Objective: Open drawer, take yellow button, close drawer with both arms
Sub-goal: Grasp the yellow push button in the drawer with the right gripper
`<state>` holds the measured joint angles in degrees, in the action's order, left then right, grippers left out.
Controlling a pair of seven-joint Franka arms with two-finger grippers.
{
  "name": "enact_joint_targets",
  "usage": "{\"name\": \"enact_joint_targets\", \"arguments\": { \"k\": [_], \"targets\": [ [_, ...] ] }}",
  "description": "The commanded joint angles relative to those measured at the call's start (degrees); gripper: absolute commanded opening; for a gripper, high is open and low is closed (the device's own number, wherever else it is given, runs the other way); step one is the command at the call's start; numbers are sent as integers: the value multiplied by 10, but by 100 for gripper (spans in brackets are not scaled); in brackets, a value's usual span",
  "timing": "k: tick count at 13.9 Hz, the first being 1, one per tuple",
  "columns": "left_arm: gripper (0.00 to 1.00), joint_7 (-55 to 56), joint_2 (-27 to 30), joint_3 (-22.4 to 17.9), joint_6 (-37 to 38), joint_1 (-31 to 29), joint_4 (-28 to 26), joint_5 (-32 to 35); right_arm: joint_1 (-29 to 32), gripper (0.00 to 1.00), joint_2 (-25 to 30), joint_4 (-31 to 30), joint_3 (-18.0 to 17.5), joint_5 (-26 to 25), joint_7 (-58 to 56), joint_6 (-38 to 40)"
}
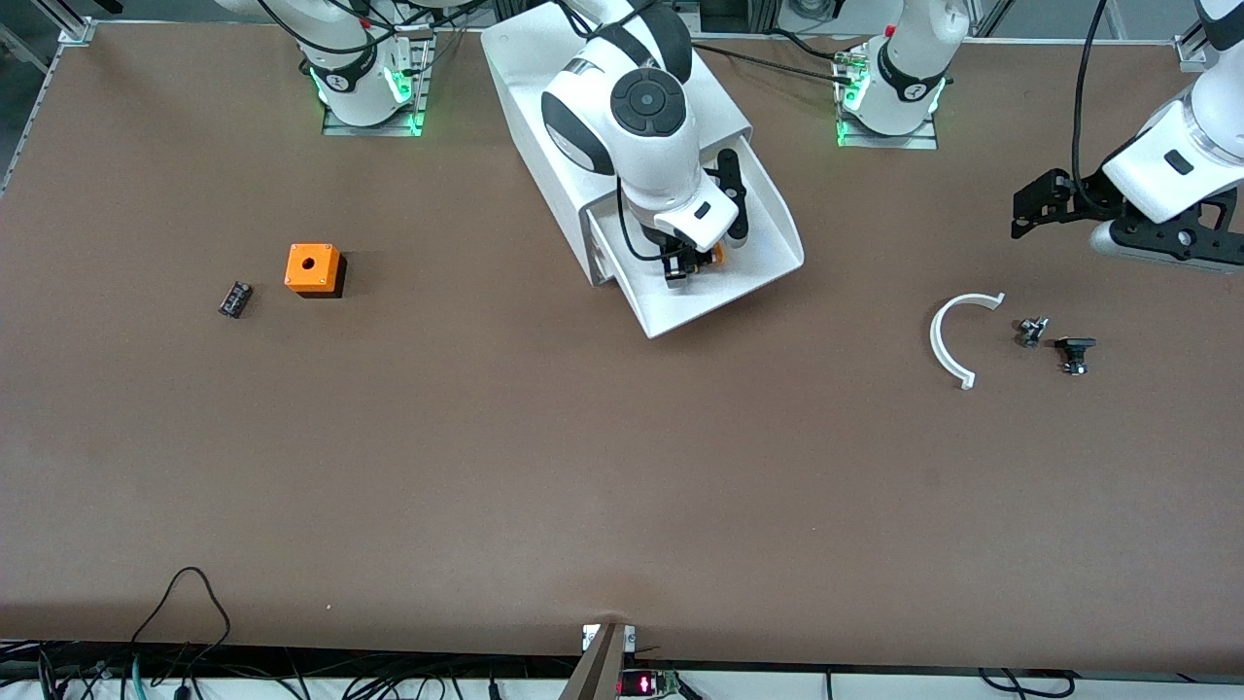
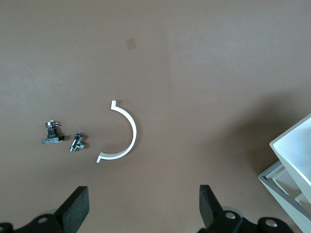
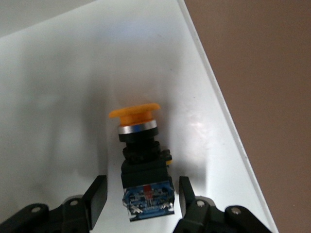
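The white drawer (image 1: 753, 277) stands pulled out of its white cabinet (image 1: 535, 73). The button (image 1: 717, 255) lies on its side on the drawer floor, its orange-yellow cap (image 3: 134, 112) pointing away from the hand and its black body (image 3: 143, 167) between the fingers. My right gripper (image 1: 685, 264) is down in the drawer, open (image 3: 142, 199). One finger stands on each side of the button's body with a small gap on both sides. My left gripper (image 1: 1166, 243) waits open (image 2: 144, 208) and empty over the table at the left arm's end.
An orange cube with a hole (image 1: 313, 268) and a small black part (image 1: 234, 298) lie toward the right arm's end. A white arc piece (image 1: 957, 335) and two small dark parts (image 1: 1031, 332) (image 1: 1075, 352) lie under the left gripper, and also show in the left wrist view (image 2: 127, 136).
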<state>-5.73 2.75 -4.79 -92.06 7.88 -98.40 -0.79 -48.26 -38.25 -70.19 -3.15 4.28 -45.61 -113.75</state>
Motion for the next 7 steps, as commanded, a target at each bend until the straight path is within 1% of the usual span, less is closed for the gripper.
{"name": "enact_joint_targets", "arguments": {
  "k": [1, 3, 4, 5, 7],
  "targets": [
    [100, -2, -12, 2, 14, -2, 22, 8, -11, 48, -8, 18, 12, -5, -6, -1],
    [100, -1, -12, 2, 15, -2, 22, 7, -21, 39, -7, 18, 18, -6, -4, -1],
    [100, -2, -13, 2, 14, -2, 22, 7, -26, 32, -7, 18, 25, -11, -4, -1],
    [100, -2, -12, 2, 14, -2, 22, 7, -32, 28, -7, 18, 27, -20, 0, -1],
    [100, -4, -13, 2, 14, -2, 22, 8, -47, 21, -6, 18, 37, -23, 3, -2]
  ]
}}
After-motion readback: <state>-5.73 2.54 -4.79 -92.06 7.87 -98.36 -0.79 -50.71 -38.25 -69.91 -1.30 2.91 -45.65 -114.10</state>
